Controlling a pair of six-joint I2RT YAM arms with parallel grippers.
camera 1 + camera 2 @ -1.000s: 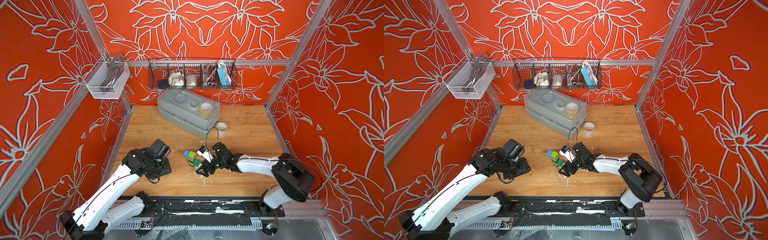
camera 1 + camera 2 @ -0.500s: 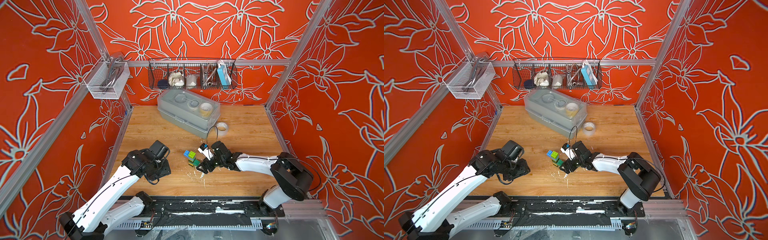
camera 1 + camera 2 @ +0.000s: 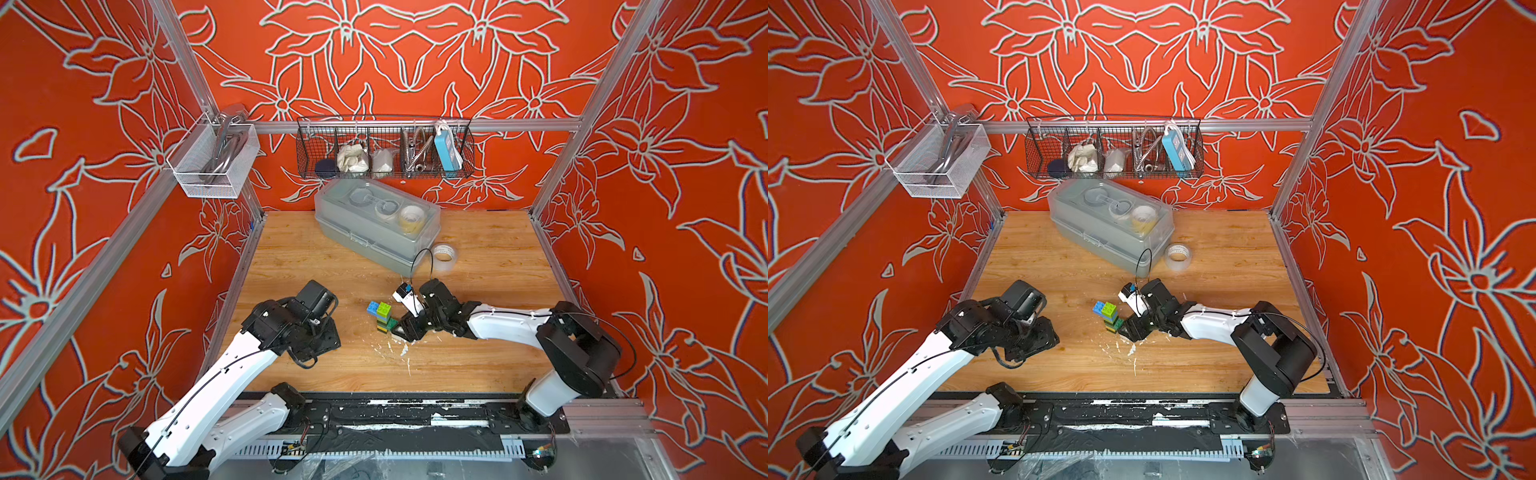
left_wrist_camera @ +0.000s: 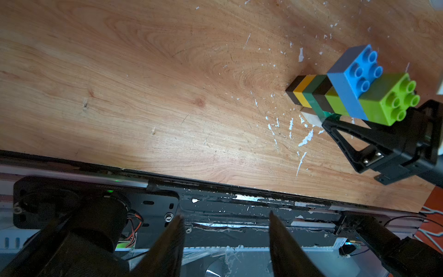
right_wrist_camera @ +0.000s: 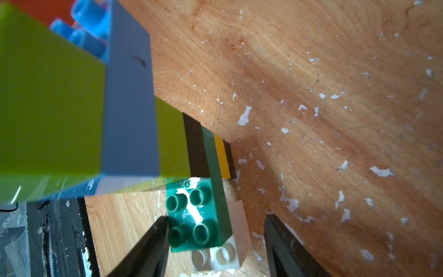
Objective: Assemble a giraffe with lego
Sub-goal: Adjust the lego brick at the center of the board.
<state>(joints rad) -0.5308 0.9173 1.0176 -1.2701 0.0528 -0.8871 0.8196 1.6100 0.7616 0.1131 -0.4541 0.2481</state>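
The giraffe (image 3: 383,318) stands upright on the wooden tabletop (image 3: 478,357), near the middle of its front half, with the blue-and-lime head on top. The right gripper (image 5: 215,217) sits low beside it, jaws apart, straddling the end of the dark green body (image 5: 199,215) and the white leg (image 5: 230,256). One finger (image 5: 153,239) touches the green brick and the other stands clear. The left gripper (image 4: 224,214) hangs well apart from the giraffe, its jaws spread with nothing between them.

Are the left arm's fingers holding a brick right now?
No, the left arm's fingers stand apart with nothing between them, away from the brick giraffe.
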